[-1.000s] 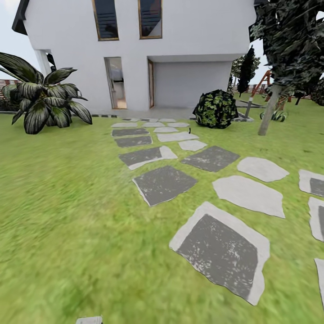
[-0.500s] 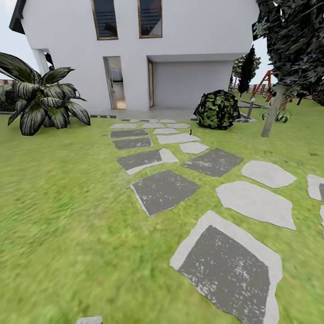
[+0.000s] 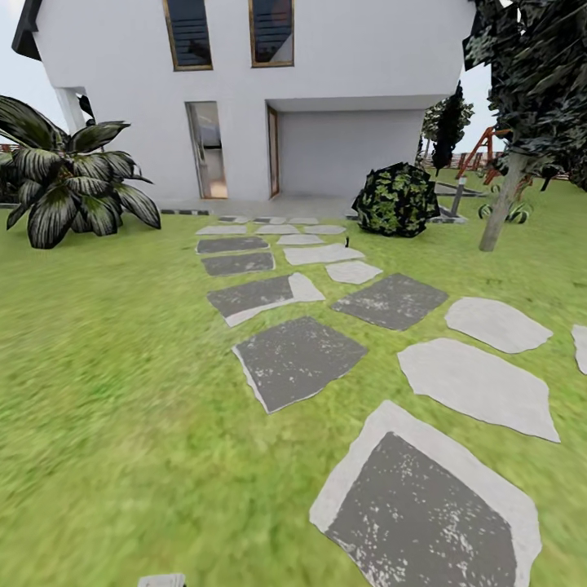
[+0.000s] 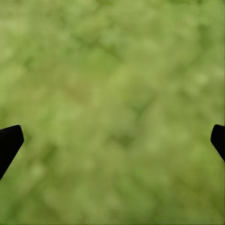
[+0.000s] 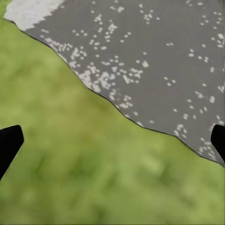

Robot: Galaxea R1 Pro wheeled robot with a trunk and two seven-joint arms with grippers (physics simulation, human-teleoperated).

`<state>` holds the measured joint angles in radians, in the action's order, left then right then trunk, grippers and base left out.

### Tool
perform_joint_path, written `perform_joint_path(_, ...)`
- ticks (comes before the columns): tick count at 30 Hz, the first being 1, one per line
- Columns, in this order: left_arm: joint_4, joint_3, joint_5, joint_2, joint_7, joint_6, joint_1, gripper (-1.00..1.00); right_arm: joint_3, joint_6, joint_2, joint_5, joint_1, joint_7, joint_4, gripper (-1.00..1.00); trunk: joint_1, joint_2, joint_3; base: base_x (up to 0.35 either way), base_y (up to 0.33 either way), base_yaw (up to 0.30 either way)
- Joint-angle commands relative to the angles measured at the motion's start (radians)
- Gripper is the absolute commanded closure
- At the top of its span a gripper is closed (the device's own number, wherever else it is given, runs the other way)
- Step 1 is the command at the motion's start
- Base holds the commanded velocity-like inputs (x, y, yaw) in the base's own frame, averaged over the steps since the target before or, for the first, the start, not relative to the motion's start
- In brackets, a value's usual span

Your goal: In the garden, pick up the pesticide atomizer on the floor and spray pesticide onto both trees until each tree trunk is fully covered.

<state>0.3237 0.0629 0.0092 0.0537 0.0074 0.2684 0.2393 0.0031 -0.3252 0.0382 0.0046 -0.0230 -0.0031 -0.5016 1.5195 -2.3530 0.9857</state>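
Note:
Far ahead along the grey paving slabs of the floor stands the pesticide atomizer, a tiny dark upright bottle beside a pale slab. A tree with dark foliage rises at the right, its bare grey trunk leaning slightly. In the left wrist view my left gripper is open over blurred grass, its black fingertips far apart. In the right wrist view my right gripper is open too, above the edge of a dark slab and grass. Neither holds anything.
A white house with an open doorway closes off the back. A big striped-leaf plant stands at the left, and a round dark bush at the middle right. A swing frame and fence lie beyond. Grass stretches wide on both sides of the path.
The whole head view has shifted: the slabs have slid nearer and lower, the plant leftward, the tree rightward, so the camera has moved forward along the path.

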Motion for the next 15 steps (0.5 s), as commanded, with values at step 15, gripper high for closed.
perform_joint_path(15,0.000,0.000,0.000,0.000,-0.001,0.000,0.000,-1.00,0.000,0.000,0.000,0.000,0.000,0.000,0.000,-1.00,0.000,0.000,0.000,0.343,0.000,-0.110)
